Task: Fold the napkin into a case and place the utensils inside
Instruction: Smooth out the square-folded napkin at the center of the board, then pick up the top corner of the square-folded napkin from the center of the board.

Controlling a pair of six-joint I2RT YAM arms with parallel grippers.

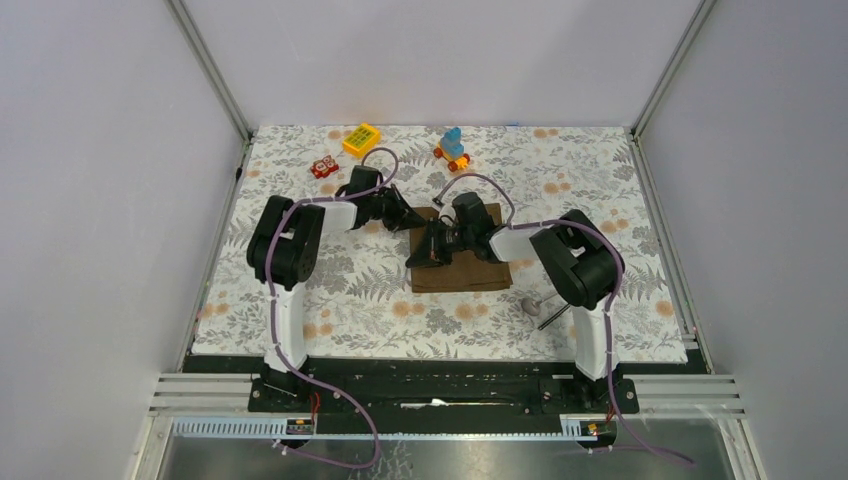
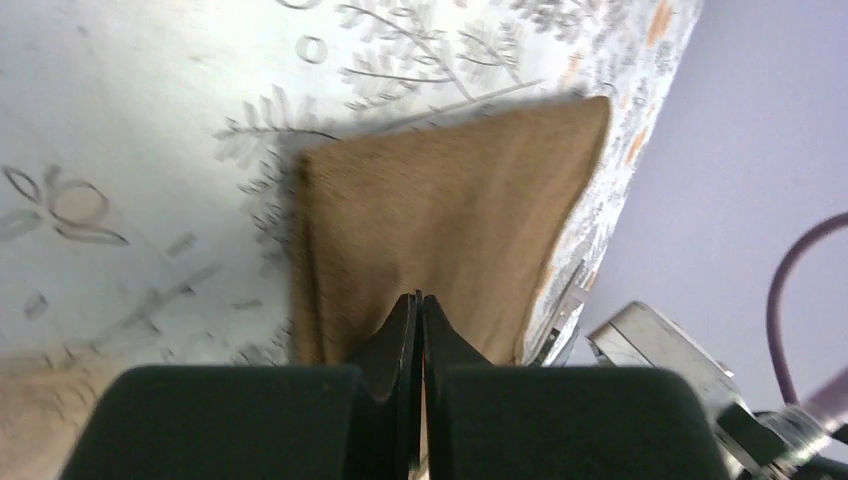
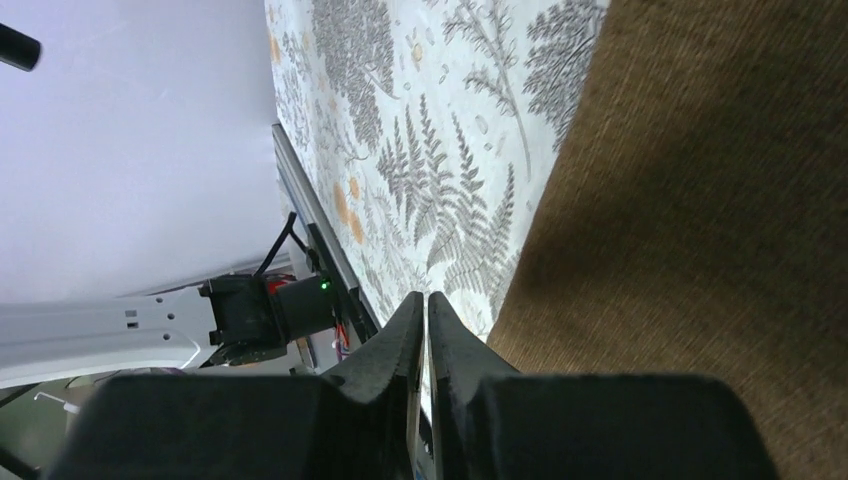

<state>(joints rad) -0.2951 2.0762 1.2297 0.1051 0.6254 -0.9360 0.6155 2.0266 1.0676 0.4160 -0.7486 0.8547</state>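
The brown napkin lies folded into a rectangle in the middle of the floral tablecloth. My left gripper is at its far left corner. In the left wrist view its jaws are pressed together, and the napkin creases toward the tips. My right gripper is at the napkin's left edge. In the right wrist view its jaws are all but together over bare tablecloth, with the napkin just beside them. The silver spoon and the dark stick lie right of the napkin.
Along the far edge stand a yellow block, a blue and orange toy and a small red toy. Metal frame rails border the cloth on both sides.
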